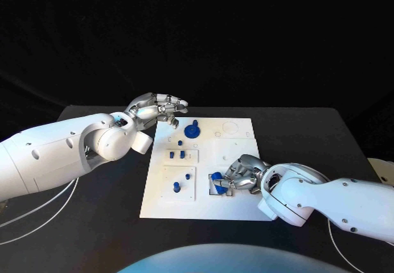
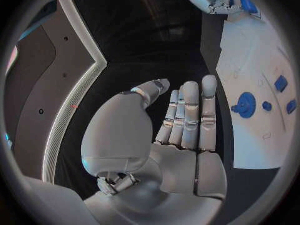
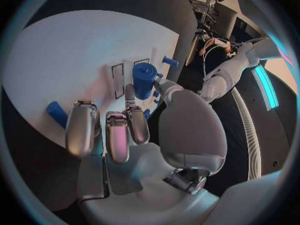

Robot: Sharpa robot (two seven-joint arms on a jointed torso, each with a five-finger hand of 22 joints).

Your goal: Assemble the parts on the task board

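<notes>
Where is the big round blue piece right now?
In the head view, the round blue part sits near the far edge of the white task board, on its left half, just right of the left hand, with several small blue parts nearer the robot.

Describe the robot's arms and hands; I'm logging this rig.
Both arms have smooth, rounded white shells. The left arm shows small dark holes; thin pale cables trail beneath each. The left hand and right hand are silver, segmented metal.

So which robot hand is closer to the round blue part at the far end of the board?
Left. The left robot hand hovers just beside the round blue part; the right robot hand is at the board's near end.
</notes>
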